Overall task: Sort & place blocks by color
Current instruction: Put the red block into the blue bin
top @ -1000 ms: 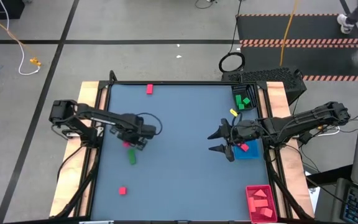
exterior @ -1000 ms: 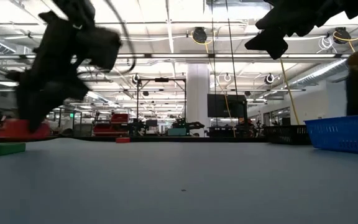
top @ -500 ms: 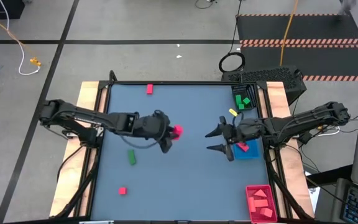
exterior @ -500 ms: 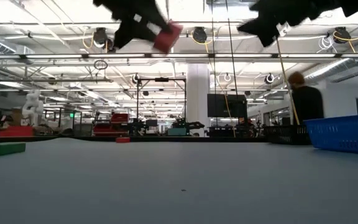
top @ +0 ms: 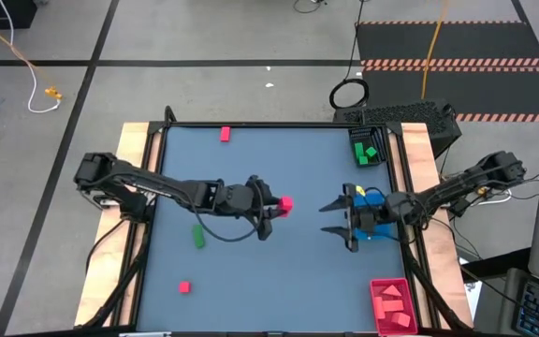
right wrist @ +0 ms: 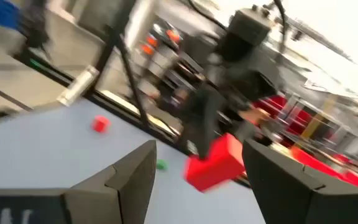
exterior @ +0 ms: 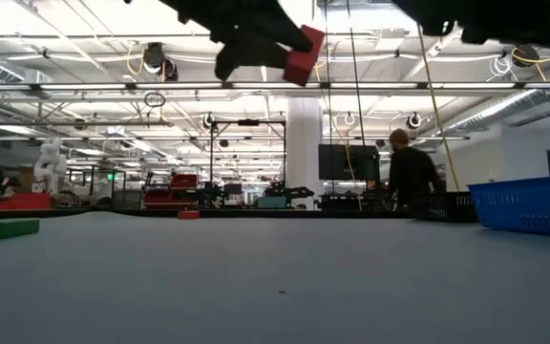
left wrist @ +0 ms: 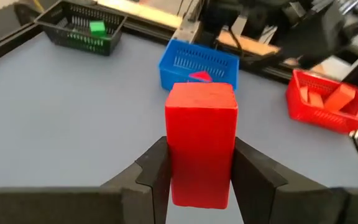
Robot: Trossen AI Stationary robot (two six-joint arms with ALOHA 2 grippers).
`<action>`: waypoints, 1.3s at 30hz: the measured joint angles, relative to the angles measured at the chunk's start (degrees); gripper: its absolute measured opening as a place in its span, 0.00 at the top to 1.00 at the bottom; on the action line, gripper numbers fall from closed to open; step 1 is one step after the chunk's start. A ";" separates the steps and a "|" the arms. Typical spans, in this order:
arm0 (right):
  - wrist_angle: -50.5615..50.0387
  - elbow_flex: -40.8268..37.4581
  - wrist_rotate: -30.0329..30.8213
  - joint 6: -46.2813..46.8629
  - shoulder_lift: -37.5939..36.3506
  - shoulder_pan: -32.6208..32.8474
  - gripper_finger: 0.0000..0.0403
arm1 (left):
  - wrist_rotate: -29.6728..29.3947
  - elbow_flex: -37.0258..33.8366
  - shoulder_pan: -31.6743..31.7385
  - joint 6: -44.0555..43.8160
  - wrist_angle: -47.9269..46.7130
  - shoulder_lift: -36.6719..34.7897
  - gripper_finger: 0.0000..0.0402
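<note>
High view: a red block (top: pixel 285 203) is held clamped above mid-table by the left gripper (top: pixel 277 208); the right gripper (top: pixel 337 219) is spread empty. Three blocks remain unsorted; baskets are partly filled.

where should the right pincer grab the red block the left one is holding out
On the free upper half of the red block, above the left pincer, whose fingers clamp its lower sides. The right pincer is open and facing it across the table, so a straight approach from that side, closing on the flat faces, looks best.
</note>
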 joint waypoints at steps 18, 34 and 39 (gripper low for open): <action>7.45 -0.04 2.64 2.53 9.53 -0.09 0.34 | 9.15 0.02 2.09 0.47 16.76 6.36 0.67; 13.47 -0.03 2.27 27.44 9.88 -4.66 0.27 | -3.01 0.02 -1.77 16.70 17.69 6.36 0.67; 13.26 0.41 0.55 28.38 9.88 -4.68 0.27 | -3.01 0.02 -1.75 16.71 19.09 6.36 0.67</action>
